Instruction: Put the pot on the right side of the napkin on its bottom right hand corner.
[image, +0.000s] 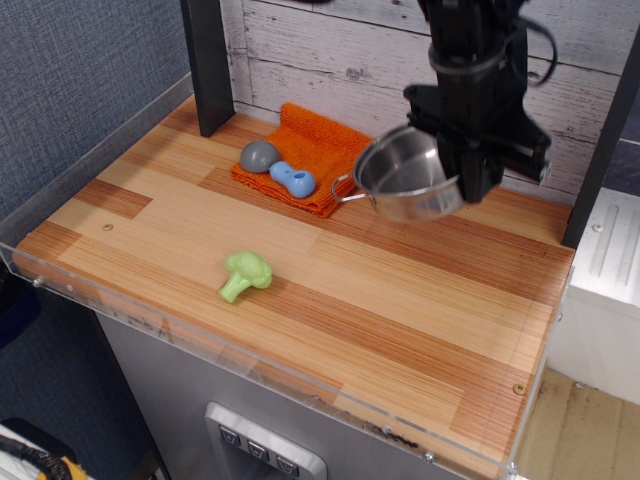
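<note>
Nearest the camera, the table's (420, 330) clear front lip is running along the wood edge. A green broccoli toy (246, 275) is lying on the wood toward the front left, well apart from everything else.

Farther back, the pot (407, 186) is tilted so its open mouth is facing left and toward the camera. One wire handle is sticking out on its left side, pointing at the napkin. The pot is to the right of the napkin's near right corner, just beside it and not overlapping the cloth; whether its base is touching the wood cannot be told.

The gripper (470, 165) is coming down from above onto the pot's right rim, fingers pinched narrow on that rim and holding the pot.

Behind and left, the napkin (330, 150) is lying flat near the back wall. A blue dumbbell toy (293, 179) and a grey lump (259, 156) are resting on its front left part, touching each other or nearly so. A dark post (208, 60) is standing at the back left, just left of the napkin.
</note>
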